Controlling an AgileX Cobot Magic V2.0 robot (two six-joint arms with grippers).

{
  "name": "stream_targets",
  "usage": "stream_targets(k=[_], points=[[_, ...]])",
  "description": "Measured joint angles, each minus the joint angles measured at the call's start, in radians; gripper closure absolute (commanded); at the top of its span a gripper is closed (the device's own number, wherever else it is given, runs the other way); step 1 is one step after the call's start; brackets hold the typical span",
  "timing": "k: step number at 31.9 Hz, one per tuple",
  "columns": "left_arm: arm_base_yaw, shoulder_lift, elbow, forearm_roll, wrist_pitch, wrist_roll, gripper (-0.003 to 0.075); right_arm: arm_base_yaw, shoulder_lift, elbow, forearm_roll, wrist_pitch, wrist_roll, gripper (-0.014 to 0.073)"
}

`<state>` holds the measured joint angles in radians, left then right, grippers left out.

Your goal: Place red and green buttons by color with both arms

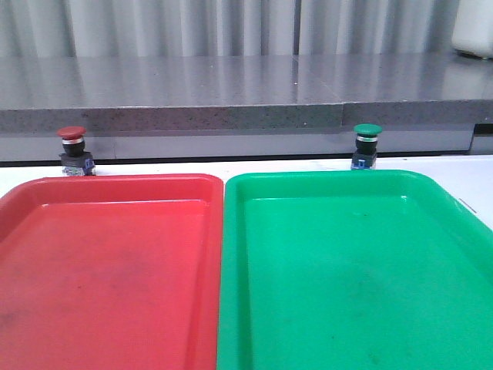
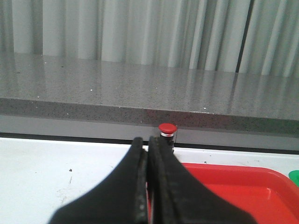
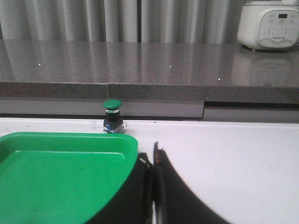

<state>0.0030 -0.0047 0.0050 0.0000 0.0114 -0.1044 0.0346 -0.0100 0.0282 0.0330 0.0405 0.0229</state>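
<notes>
Nothing is sorted yet: your red button (image 1: 72, 146) and green button (image 1: 367, 143) stand on the worktop (image 1: 154, 167) behind the empty red tray (image 1: 108, 185) and green tray (image 1: 323, 181); left hand (image 2: 148, 145) and right hand (image 3: 151, 156) are both closed, empty.

Two shallow plastic trays lie side by side on the white surface (image 1: 231, 165): red tray (image 1: 108, 270) left, green tray (image 1: 354, 270) right, rims touching. Red-capped push-button (image 1: 73, 151) stands upright just behind the red tray; green-capped push-button (image 1: 365, 145) upright just behind the green. Grey speckled stone ledge (image 1: 231, 116) beyond.
</notes>
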Motion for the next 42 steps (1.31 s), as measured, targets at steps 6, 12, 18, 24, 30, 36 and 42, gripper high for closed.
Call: stream_targets(k=[6,12,18,24,30,36,42], points=[[0.0,0.0,0.0,0.0,0.0,0.0,0.074,0.0,0.0,0.0,0.0,0.0,0.0,0.0701],[0.0,0.0,0.0,0.0,0.0,0.0,0.074,0.0,0.0,0.0,0.0,0.0,0.0,0.0701],[0.0,0.0,0.0,0.0,0.0,0.0,0.074,0.0,0.0,0.0,0.0,-0.002,0.0,0.0701],[0.0,0.0,0.0,0.0,-0.037,0.0,0.074,0.0,0.0,-0.002,0.0,-0.03,0.0,0.0701],[0.0,0.0,-0.12,0.0,0.002,0.0,0.074,0.0,0.0,-0.17,0.0,0.083,0.0,0.0701],[0.0,0.038,-0.416,0.0,0.17,0.0,0.074,0.0,0.075,-0.423,0.0,0.243,-0.028,0.0701],[0.0,0.211,-0.628,0.0,0.382,0.0,0.074,0.0,0.279,-0.599,0.0,0.365,-0.033,0.0701]])
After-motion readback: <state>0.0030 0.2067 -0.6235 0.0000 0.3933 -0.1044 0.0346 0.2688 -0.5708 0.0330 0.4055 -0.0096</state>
